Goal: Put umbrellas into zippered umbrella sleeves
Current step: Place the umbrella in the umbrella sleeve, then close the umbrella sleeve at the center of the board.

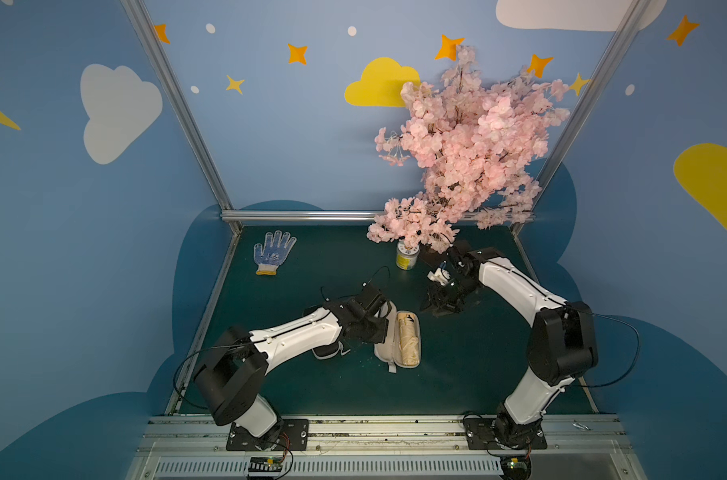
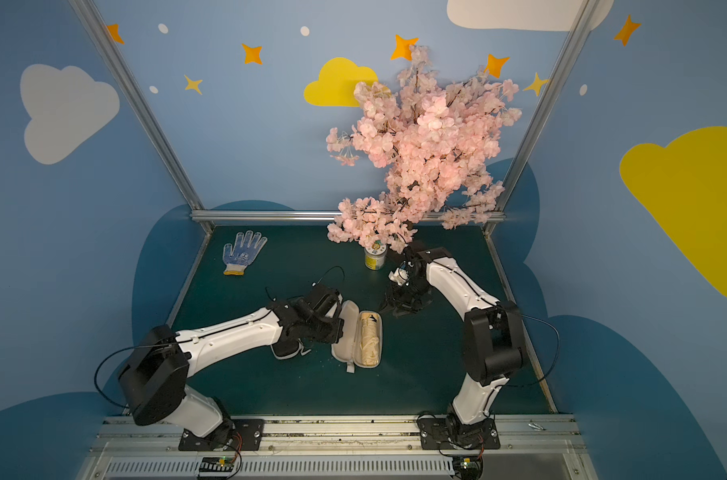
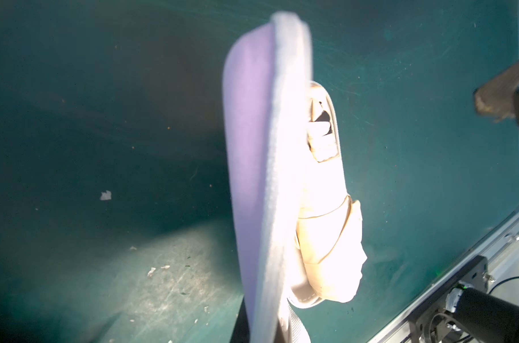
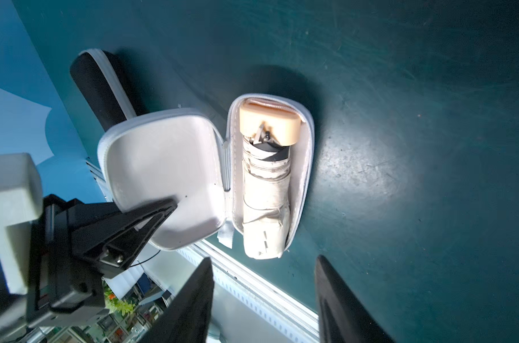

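The left gripper (image 4: 163,210) pinches the raised lid of the lavender sleeve (image 4: 163,166). Just beside it, in the grey-lined lower half, lies the cream umbrella (image 4: 265,190), folded and tan-handled. The right gripper (image 4: 262,259) hangs nearby, jaws wide, empty.

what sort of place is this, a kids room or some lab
Probably a robot demo or training booth, not a real kids' room: left arm and right arm bolted to a metal rail, aluminium frame posts around a green tabletop, and cloud decals on blue walls.

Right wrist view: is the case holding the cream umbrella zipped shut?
No, the case lies open, with the cream umbrella showing inside.
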### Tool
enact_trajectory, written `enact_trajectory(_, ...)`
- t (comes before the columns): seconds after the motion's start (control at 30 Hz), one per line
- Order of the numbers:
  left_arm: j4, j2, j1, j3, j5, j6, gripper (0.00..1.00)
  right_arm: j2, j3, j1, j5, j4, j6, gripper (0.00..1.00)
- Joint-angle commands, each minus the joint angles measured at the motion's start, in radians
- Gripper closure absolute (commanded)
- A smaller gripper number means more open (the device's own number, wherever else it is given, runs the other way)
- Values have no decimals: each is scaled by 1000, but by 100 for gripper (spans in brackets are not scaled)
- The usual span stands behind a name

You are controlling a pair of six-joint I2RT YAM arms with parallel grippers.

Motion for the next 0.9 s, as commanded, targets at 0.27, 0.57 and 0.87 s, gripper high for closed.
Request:
enact_trajectory(0.27,-164,74,36,169,-1,121,89,-45,-298,99,-86,292,243,68)
enact_trajectory(0.57,-17,55,72,119,243,0,52,13,-397,173,-320,599,413,72)
enact_trajectory(0.87,116,36,69,81,332,-59,39,-134,-394,-59,-331,387,250,57)
